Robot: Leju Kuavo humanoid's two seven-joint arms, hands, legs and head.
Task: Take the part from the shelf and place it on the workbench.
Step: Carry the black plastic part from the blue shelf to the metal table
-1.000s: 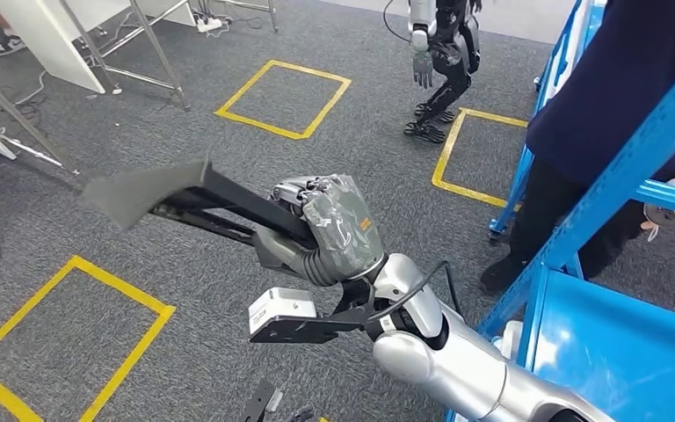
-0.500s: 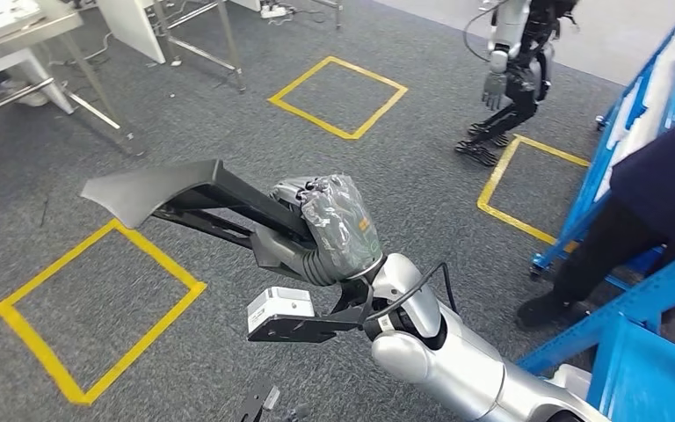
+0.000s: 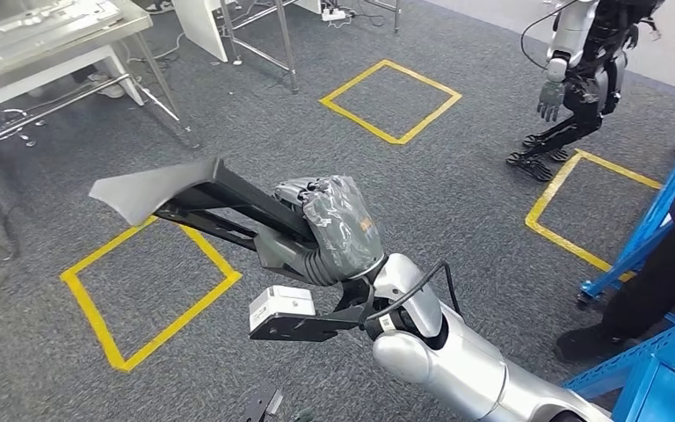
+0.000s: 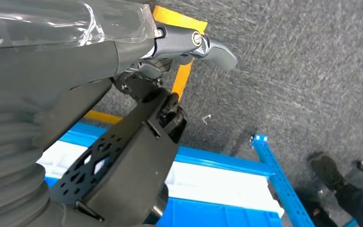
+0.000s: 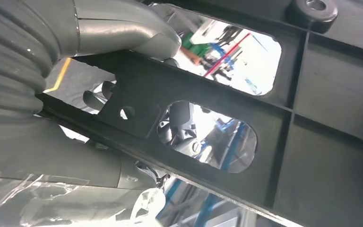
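Because the surface (image 3: 44,40) lies far left, the long black part (image 3: 202,198) is being gripped level by the right hand (image 3: 330,230); the left hand is open and holds nothing.

No words, numbers or brand names can be read anywhere. An orange label (image 3: 366,226) sits on the hand's plastic-wrapped cover (image 3: 338,224), but its print is too small to make out.

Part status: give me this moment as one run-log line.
part: held off floor | right hand: grips part | left hand: holds nothing | workbench: ahead-left, not reached | placed: no
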